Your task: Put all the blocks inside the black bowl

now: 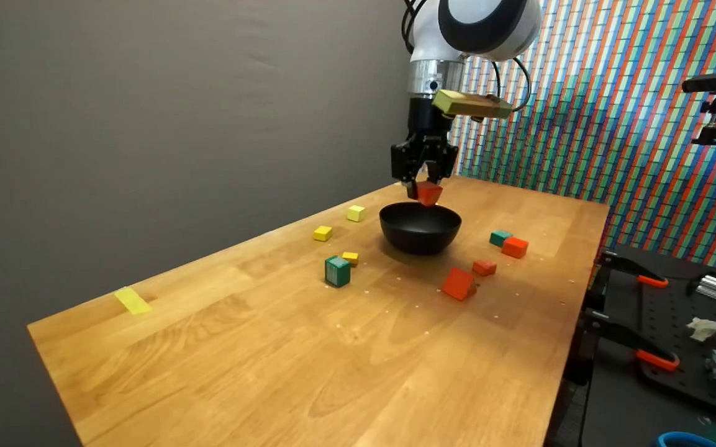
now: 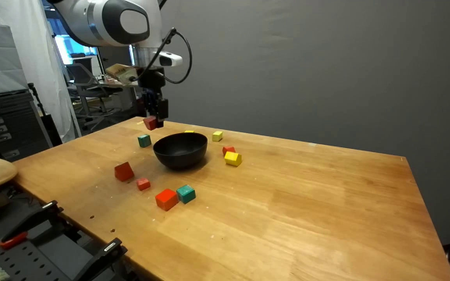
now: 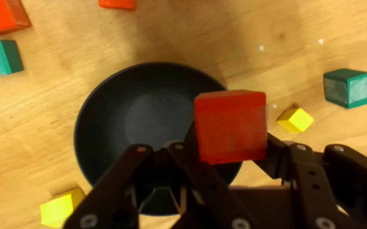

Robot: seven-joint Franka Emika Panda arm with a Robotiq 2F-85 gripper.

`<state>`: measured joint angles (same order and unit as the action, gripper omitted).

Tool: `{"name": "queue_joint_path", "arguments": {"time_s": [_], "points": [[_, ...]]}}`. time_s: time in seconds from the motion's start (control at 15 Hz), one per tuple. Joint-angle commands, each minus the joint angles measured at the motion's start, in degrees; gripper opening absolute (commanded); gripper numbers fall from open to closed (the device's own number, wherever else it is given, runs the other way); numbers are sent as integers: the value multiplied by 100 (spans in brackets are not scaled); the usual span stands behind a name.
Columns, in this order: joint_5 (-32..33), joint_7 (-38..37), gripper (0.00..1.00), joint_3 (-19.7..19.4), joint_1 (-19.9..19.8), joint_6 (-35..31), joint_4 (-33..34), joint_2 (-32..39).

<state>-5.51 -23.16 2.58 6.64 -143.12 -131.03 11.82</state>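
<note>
My gripper (image 1: 427,185) is shut on a red block (image 3: 232,127), its fingers on either side of it. In an exterior view the held block hangs just above the far rim of the black bowl (image 1: 420,233); from the wrist it covers the bowl's right side. No block shows in the visible part of the bowl's inside. Around the bowl on the table lie a large red block (image 1: 459,284), a small red one (image 1: 484,267), an orange-red one (image 1: 515,248), green blocks (image 1: 337,271) (image 2: 186,193) and several yellow blocks (image 1: 323,233) (image 2: 233,158).
A flat yellow strip (image 1: 133,300) lies near the edge of the wooden table (image 1: 308,372). Grey walls (image 2: 326,78) stand behind the table. Black clamps (image 2: 100,257) are at the table's side, above a dark perforated plate (image 1: 674,310).
</note>
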Motion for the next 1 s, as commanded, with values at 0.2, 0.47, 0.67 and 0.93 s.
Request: {"name": "queue_joint_path", "arguments": {"time_s": [0.2,0.47,0.67,0.93], "points": [[-67,89,20,-218,-264,713,968,741],[-117,198,70,-198,-314,1091,1316,984],[-211,544,93,-37,-291,1424,1173,577],[-120,1160,100,300,-86,1764,846,-354]]}}
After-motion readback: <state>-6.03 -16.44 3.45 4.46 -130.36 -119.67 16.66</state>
